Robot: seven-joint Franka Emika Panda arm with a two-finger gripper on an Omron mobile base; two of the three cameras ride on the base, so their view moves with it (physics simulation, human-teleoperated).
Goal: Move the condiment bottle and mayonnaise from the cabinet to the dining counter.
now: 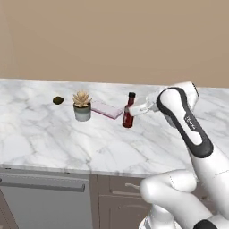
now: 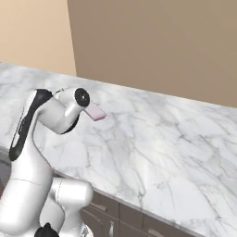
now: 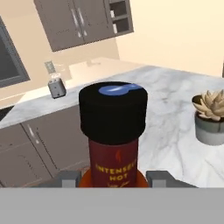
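Your end effector is closed partway on the bottle; the hand view shows the fingers tight on either side of the red body below the black cap. In the left base view the bottle stands upright, its base at or just above the surface — can't tell if it's touching.

The bottle sits mid-depth on the marble, well back from the near edge and also clear of the tan wall behind.

Left of the bottle, just beside it, a flat pink pad lies on the marble. Further left is the potted succulent, close to the pad's left end. A small dark round object sits beyond that, apart from the pot. In the hand view the succulent is off to the right of the bottle.

You have open marble in front of the bottle toward the near edge, and a broad bare stretch to the right, which the right base view shows running far along the wall. The left side is the crowded one.

The hand view also shows grey cabinets and a toaster on another worktop far behind the bottle.
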